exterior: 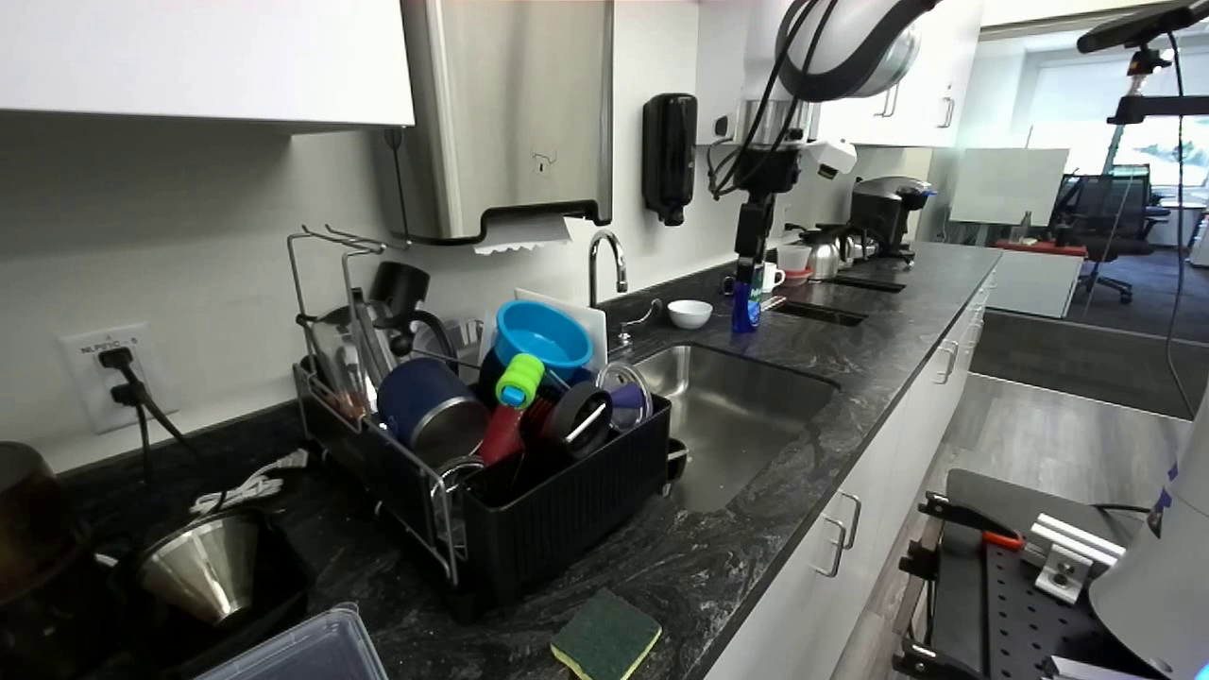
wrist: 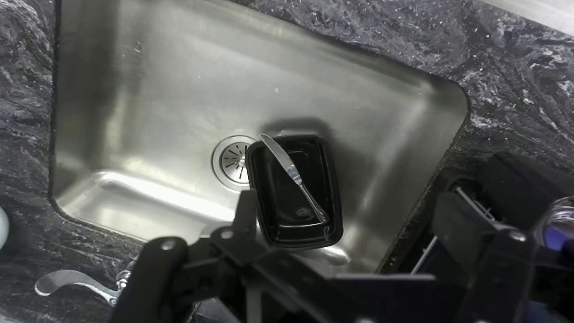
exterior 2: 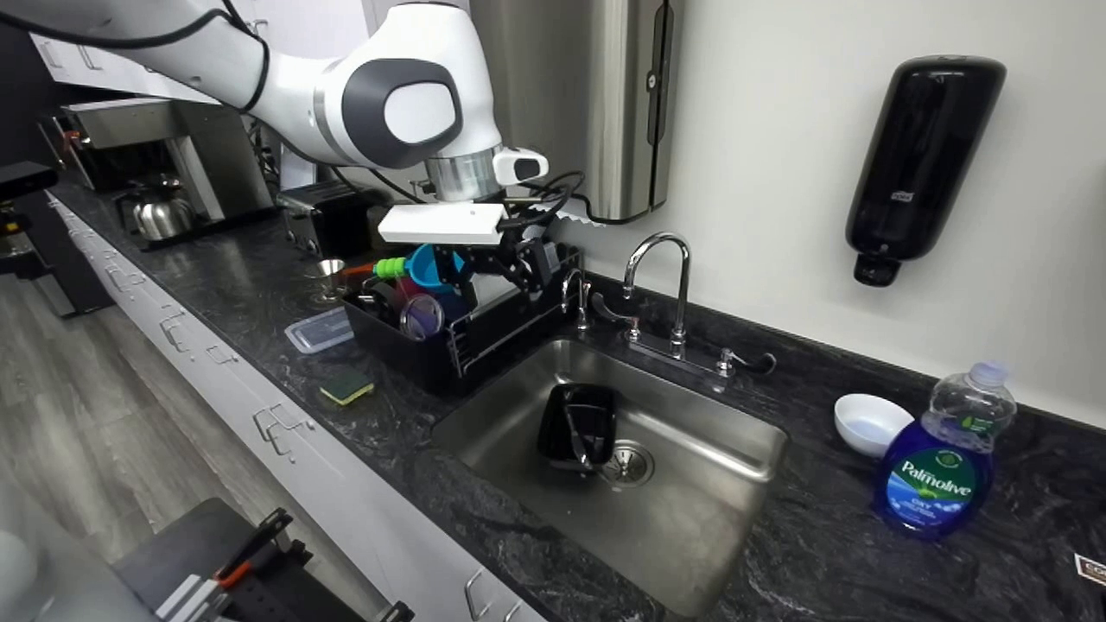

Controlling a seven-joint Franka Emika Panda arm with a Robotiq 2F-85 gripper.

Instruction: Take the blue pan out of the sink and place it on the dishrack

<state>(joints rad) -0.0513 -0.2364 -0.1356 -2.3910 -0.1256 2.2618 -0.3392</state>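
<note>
We see the blue pan (exterior: 545, 338) perched at the top of the loaded black dishrack (exterior: 576, 501), its lime-green grip (exterior: 522, 371) jutting outward, with a dark blue cup (exterior: 416, 399) and a red piece (exterior: 502, 434), too hidden for us to name, crowded close to it. The gripper (exterior 2: 501, 292) hangs clear of the pan, its fingers (wrist: 245, 211) spread apart; in an exterior view one finger covers the pan's edge from us. In the sink (wrist: 179, 98), a black plastic container (wrist: 278, 197) overlaps the rim of the drain (wrist: 231, 157), with a table knife (wrist: 294, 174) slanting across it. A chrome tap (exterior 2: 680, 311) rises behind the sink, and a smaller chrome spout (exterior 2: 581, 311) stands between it and the dishrack. Along the counter (exterior 2: 829, 553) we find a white bowl (exterior 2: 868, 423) near a Palmolive bottle (exterior 2: 937, 466) and, close to the dishrack, a green-and-yellow sponge (exterior: 606, 635); a clear plastic lid (exterior 2: 320, 330) lies farther along. On the wall (exterior 2: 760, 259), a steel paper-towel dispenser (exterior: 519, 113) hangs higher up near the dishrack, and a black soap dispenser (exterior 2: 924, 164) is mounted farther toward the bowl.
</note>
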